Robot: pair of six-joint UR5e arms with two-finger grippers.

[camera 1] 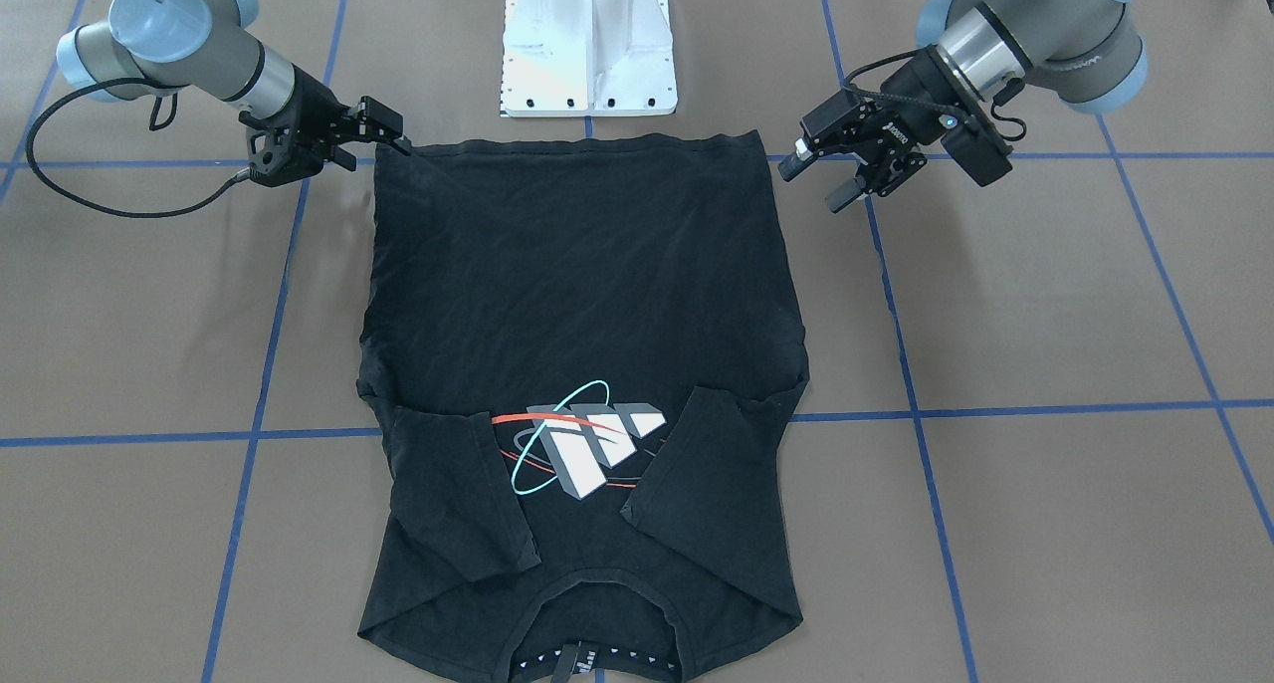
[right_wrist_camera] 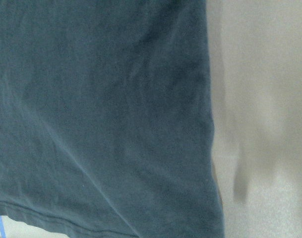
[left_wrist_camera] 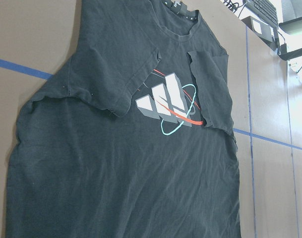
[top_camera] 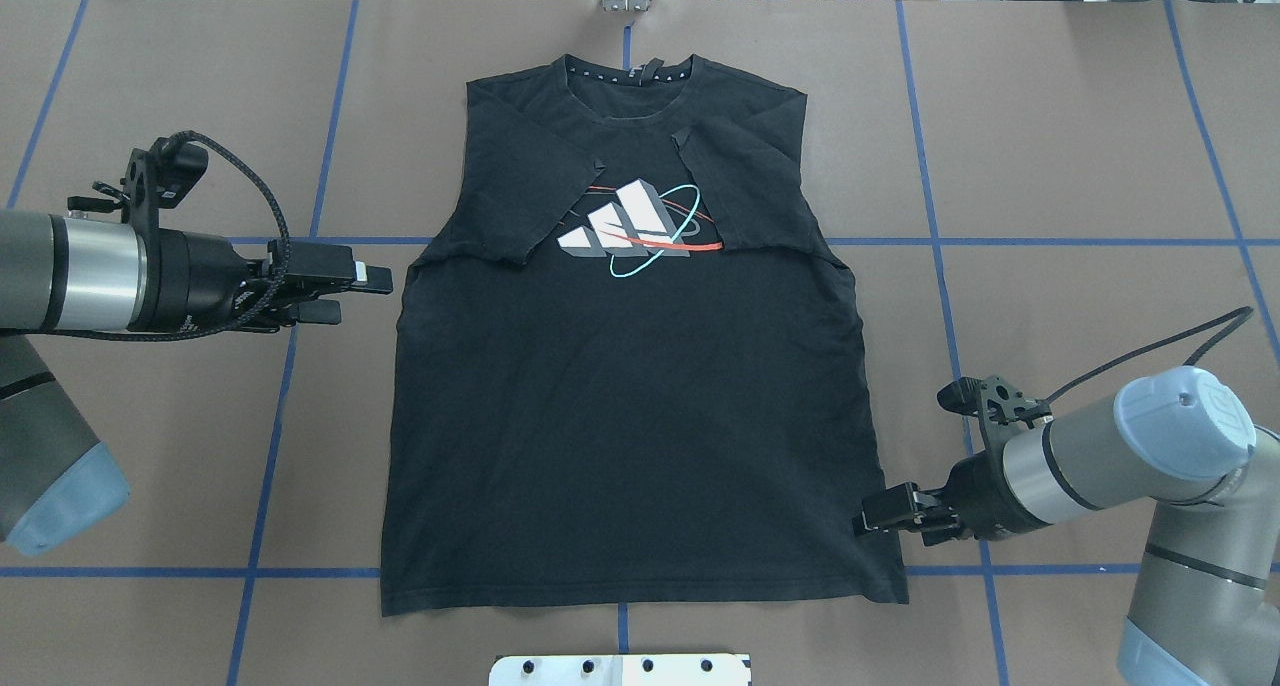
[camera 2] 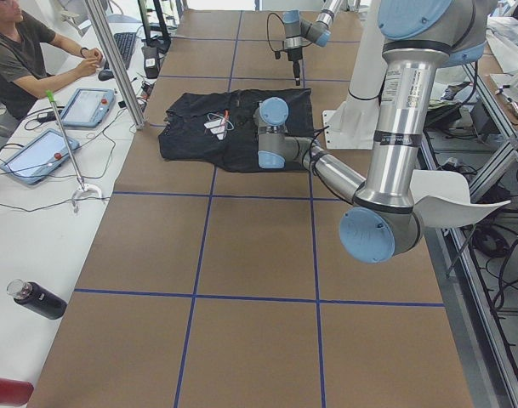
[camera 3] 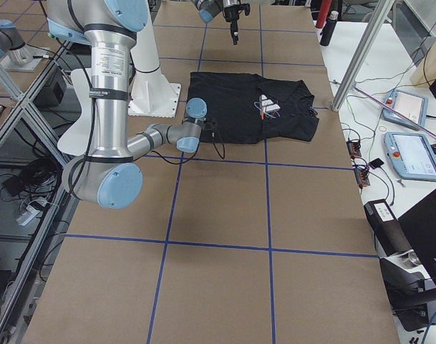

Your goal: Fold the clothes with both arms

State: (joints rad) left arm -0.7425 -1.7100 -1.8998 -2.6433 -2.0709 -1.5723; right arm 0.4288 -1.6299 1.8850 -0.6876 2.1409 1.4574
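On the brown table (top_camera: 1050, 166) the shirt (top_camera: 630, 406) lies flat and spread out with its logo (top_camera: 635, 231) facing up. Its collar (top_camera: 628, 71) is at the far side from the robot and its hem (top_camera: 640, 598) lies just in front of the white base (camera 1: 589, 41). Both sleeves (top_camera: 530, 176) are folded inward over the chest, and their edges overlap the sides of the logo. The left gripper (top_camera: 350, 294) hovers beside the shirt's left edge, about level with the folded sleeve. Its jaws are well apart with nothing between them, and a strip of bare table shows between its fingertips and the cloth. Its wrist camera looks across the logo and both folded sleeves toward the collar. The right gripper (top_camera: 885, 519) is low at the shirt's right edge, close to the hem corner, with its tips reaching the border of the fabric. Its jaws also look parted. The cloth around it lies flat and is not lifted, so no grip on the shirt can be made out. Its wrist camera shows only a close patch of dark fabric, the side edge and hem seam, and bare table beside them with a soft shadow on it. The two grippers are well apart, on opposite sides of the shirt.
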